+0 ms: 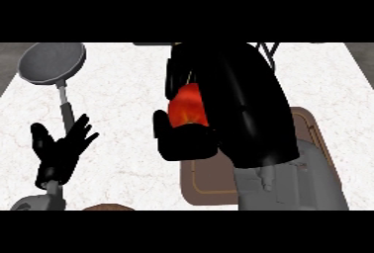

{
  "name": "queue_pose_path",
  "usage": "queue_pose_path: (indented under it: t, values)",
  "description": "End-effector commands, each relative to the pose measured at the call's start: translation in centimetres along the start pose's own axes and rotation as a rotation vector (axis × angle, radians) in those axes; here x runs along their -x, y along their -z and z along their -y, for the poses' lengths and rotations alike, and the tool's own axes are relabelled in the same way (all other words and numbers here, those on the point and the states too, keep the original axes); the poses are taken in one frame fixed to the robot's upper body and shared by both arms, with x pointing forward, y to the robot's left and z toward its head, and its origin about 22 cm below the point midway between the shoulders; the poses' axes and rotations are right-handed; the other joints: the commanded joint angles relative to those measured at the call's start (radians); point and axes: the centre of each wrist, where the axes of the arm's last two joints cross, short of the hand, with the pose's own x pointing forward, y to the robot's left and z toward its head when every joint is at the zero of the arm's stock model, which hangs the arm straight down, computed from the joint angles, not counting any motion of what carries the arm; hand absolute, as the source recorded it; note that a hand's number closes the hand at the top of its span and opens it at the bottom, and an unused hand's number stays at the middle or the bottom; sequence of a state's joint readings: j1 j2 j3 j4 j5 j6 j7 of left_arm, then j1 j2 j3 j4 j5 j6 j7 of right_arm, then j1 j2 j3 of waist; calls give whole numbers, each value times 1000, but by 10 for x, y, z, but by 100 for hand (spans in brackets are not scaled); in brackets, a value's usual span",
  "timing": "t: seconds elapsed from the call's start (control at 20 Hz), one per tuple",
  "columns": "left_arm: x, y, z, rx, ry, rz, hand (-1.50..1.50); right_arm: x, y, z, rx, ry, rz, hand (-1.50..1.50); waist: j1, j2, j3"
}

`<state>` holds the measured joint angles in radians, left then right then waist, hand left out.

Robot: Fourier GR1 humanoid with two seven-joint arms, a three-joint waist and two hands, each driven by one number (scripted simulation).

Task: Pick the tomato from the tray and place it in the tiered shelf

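Note:
My right hand [241, 106] fills the middle of the head view, raised close to the camera, its fingers and thumb curled round the red tomato [188, 105]. A large part of the tomato shows between the fingers and the thumb. Below the hand lies the brown tray [208, 185], partly hidden by my right forearm. A bit of dark frame [269, 48] at the counter's far edge, behind the hand, may be the tiered shelf; most of it is hidden. My left hand [62, 146] rests open at the lower left, fingers up.
A grey frying pan [51, 62] lies at the far left, its handle [66, 101] pointing toward my left hand. A brown rounded object [110, 207] peeks in at the lower edge. The white marble counter [124, 123] stretches between the pan and the tray.

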<state>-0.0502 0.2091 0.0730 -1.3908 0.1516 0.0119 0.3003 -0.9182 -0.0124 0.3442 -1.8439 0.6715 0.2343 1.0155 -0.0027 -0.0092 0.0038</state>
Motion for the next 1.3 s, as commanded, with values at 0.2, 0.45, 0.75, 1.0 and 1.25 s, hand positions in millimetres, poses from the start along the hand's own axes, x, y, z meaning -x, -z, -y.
queue_pose_path:
  t: [0.2,0.45,0.75,1.0,1.25]
  values:
    - [13,-3,-2,1,0,-49,0,-15,35,74,102,14,-99,150,7,7,-4]
    - [26,-2,9,24,-2,-53,0,-19,78,103,144,35,-142,150,16,11,-5]
    - [9,1,7,4,16,-34,0,8,116,135,166,6,-145,150,18,13,-5]
    - [10,-5,17,27,2,-29,0,36,138,131,94,-7,-150,150,19,12,-4]
    - [15,-1,-3,38,4,-24,0,62,163,110,67,-90,-134,150,32,20,-5]
